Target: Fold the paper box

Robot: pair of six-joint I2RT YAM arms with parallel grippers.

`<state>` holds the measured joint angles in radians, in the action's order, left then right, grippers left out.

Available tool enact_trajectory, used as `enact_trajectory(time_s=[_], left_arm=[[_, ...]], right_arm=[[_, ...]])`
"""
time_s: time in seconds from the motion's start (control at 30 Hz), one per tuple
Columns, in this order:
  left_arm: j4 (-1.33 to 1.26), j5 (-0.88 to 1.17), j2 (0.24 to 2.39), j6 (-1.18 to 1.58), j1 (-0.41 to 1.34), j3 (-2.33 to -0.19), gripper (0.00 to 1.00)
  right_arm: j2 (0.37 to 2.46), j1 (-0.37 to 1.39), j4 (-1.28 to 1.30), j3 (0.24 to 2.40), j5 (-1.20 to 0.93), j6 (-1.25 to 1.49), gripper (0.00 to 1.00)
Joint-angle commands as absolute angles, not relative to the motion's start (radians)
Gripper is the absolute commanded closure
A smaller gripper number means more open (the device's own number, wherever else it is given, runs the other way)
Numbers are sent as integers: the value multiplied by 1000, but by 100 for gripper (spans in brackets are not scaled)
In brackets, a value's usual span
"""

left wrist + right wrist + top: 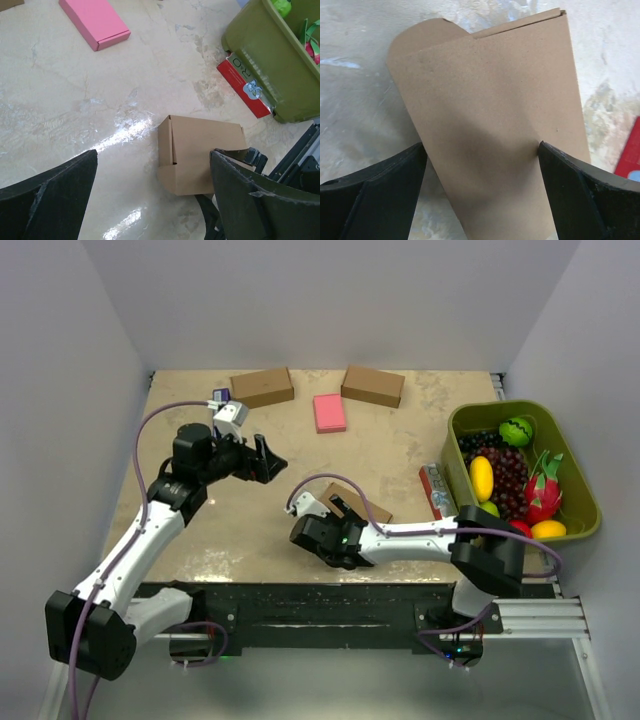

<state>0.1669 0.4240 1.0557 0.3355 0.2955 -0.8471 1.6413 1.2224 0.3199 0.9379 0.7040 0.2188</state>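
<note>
Not done yet, by my read. Paper box sat in the middle of the bench as a part-folded box, a tall panel standing up. Right gripper hung directly over it, jaws apart, one finger to either side of the panel, not clamped on anything as far as I could tell. Left gripper was well off to the side, jaws wide, empty. Also open: a rounded flap ear at one corner looked untucked. More folding left.
</note>
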Motion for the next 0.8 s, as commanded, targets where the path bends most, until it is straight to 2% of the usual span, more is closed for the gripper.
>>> enact_trajectory(time_s=[0.0, 0.1, 0.2, 0.27, 0.37, 0.4, 0.43, 0.53, 0.77], left_arm=[[161, 476, 1063, 284, 276, -867, 2], [150, 480, 1068, 272, 267, -859, 2], [124, 491, 1068, 270, 259, -839, 2], [100, 506, 1069, 268, 255, -818, 2], [63, 532, 1065, 258, 250, -795, 2], [57, 537, 1065, 250, 245, -790, 2], [51, 537, 1063, 247, 245, -785, 2], [49, 545, 1063, 238, 239, -778, 2], [49, 551, 1037, 226, 236, -767, 2]], right_arm=[[1718, 1235, 408, 1029, 896, 279, 12], [1788, 1235, 454, 1074, 931, 290, 24], [1837, 1236, 479, 1106, 940, 284, 27], [1858, 1235, 488, 1120, 940, 270, 33], [1890, 1235, 502, 1129, 942, 256, 49], [1897, 1236, 502, 1129, 942, 250, 60], [1898, 1235, 503, 1127, 936, 249, 64], [1882, 1235, 512, 1131, 904, 241, 73], [1792, 1230, 500, 1124, 787, 161, 86]])
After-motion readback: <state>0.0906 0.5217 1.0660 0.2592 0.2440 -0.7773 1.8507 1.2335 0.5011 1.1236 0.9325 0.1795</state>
